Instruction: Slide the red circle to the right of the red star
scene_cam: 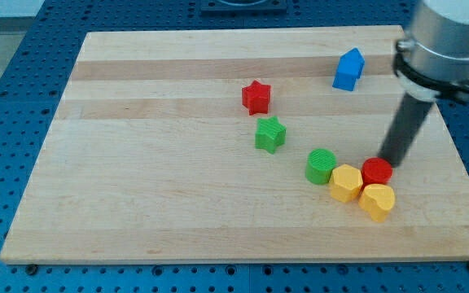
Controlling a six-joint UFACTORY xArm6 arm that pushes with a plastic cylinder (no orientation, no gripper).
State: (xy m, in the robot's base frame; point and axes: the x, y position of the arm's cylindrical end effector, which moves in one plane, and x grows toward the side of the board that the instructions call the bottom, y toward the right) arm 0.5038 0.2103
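Take the red star (256, 97) as your landmark, sitting near the middle of the board (137, 187), a bit toward the view's top. Just below it, and a touch to the view's right, you see the green star (270, 134), close but not touching. Go on right and down from the red star and you come to the green circle (322, 166), then a yellow block (346, 183) pressed against it. The red circle (376, 172) is next, well to the right of the red star but also far below it, squeezed up against that yellow block and against a yellow heart (377, 202) that sits under it. Up and to the right of the red star stand two blue blocks (348, 69), close together. There is no gripper here to open or close, only a rod, and my tip (388, 160) is touching the top right edge of the red circle, or very nearly. So you can judge that the job is hardly begun. The red circle is not yet level with the red star. It looks like it must be pushed up the board, clear of the yellow blocks, until it rests just beside the red star on the right.
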